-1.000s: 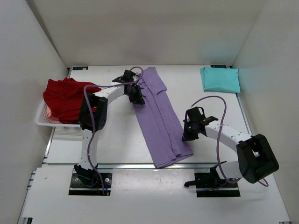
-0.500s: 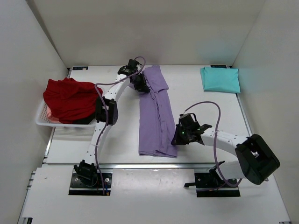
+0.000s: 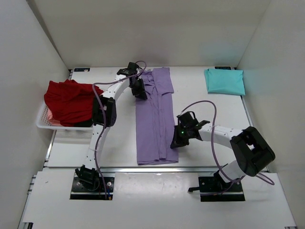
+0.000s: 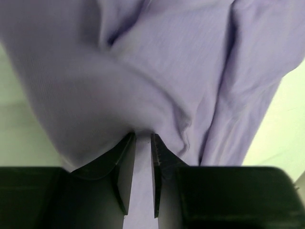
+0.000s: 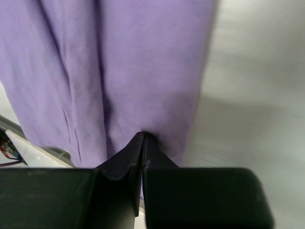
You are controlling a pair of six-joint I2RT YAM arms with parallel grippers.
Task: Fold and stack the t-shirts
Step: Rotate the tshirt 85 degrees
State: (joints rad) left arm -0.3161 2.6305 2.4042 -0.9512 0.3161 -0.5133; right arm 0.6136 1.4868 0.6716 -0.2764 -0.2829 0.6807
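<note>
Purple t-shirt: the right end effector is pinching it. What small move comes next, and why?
Probably lift the left end effector off the purple t-shirt. It lies as a long narrow strip, let go at the far end and pinched low on its right edge.

The soft lavender-purple cotton t-shirt (image 5: 124, 62) fills the top and left of the view, lying in long lengthwise folds. The black two-finger right gripper (image 5: 143, 138) reaches up from the bottom edge, its jaws pressed together and pinching the shirt's near hem. Right of the shirt lies the bare white table top (image 5: 257, 71), blurred. Below the shirt's left part a pale table edge (image 5: 33, 152) shows, with a thin red wire (image 5: 5, 149) beside it.
</note>
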